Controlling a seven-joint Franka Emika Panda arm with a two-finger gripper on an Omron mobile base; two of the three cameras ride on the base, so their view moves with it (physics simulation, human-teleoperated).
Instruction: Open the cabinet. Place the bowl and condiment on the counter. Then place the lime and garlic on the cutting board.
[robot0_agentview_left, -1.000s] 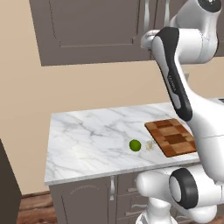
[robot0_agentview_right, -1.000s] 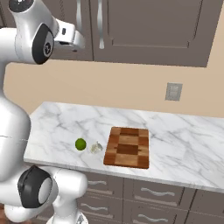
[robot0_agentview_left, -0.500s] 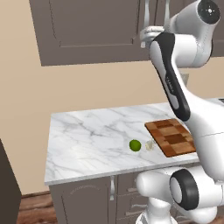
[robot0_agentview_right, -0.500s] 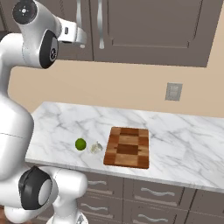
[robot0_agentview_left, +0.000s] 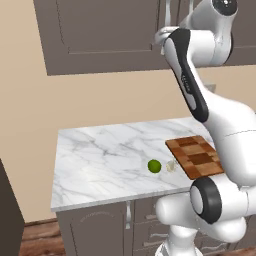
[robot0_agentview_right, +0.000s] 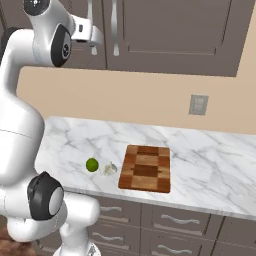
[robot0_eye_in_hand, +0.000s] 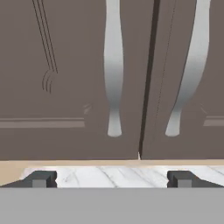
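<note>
Two curved handles (robot0_eye_in_hand: 113, 78) face the pincer (robot0_eye_in_hand: 109, 179), which hangs released before the shut cabinet (robot0_agentview_left: 105, 35). Opening is the step; next, close on one handle. Lime (robot0_agentview_left: 154, 166) and garlic (robot0_agentview_left: 171, 166) wait on the counter (robot0_agentview_left: 100, 160).

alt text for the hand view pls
Close view of two shut dark cabinet doors, each with a long curved silver handle beside the centre seam. The open gripper has its two dark fingertips below the doors, with a strip of white marble counter behind.
</note>
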